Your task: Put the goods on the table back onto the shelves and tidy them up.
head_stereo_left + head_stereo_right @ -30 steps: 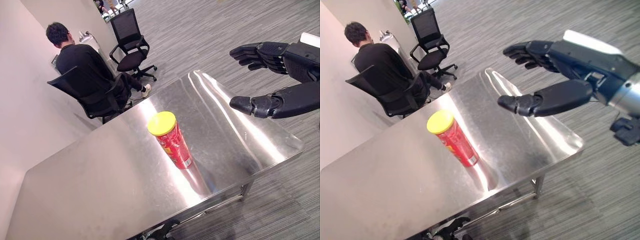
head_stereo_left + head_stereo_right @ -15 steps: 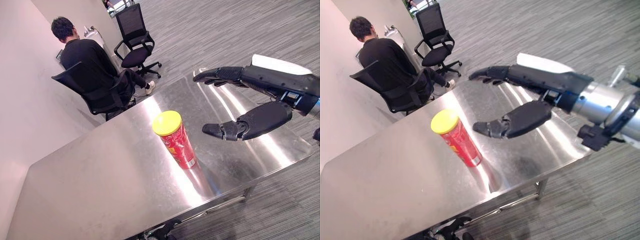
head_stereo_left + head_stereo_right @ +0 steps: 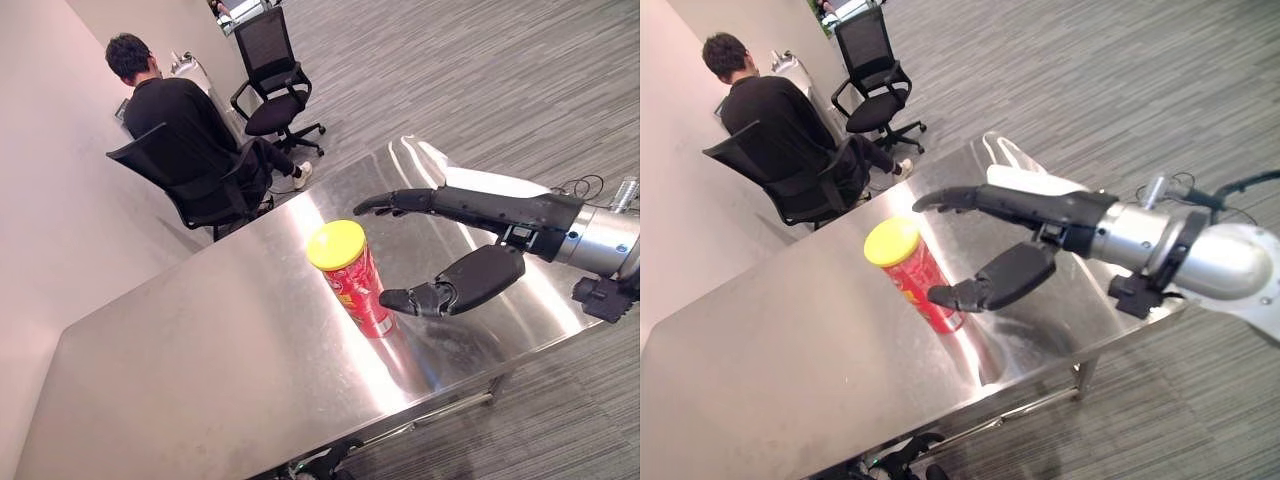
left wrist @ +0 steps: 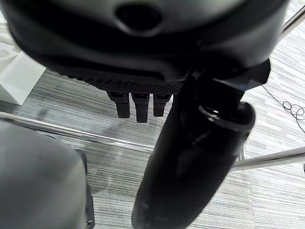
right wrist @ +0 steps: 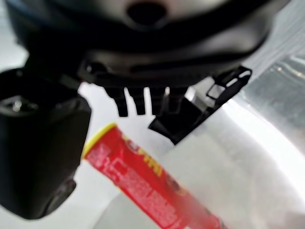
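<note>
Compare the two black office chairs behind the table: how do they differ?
The nearer chair is occupied: a person in a dark top sits in it, back to the camera. The farther chair is empty, so its seat and wheeled base show. The nearer chair stands by the wall, close to the steel table; the farther one stands out on the grey carpet. Both are black, with armrests.

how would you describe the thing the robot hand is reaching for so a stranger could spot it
Look at the steel table. Near its middle stands a tall red tube with a yellow lid, upright, with the open right robot hand just to the right of it. It is the sole item on the table.
</note>
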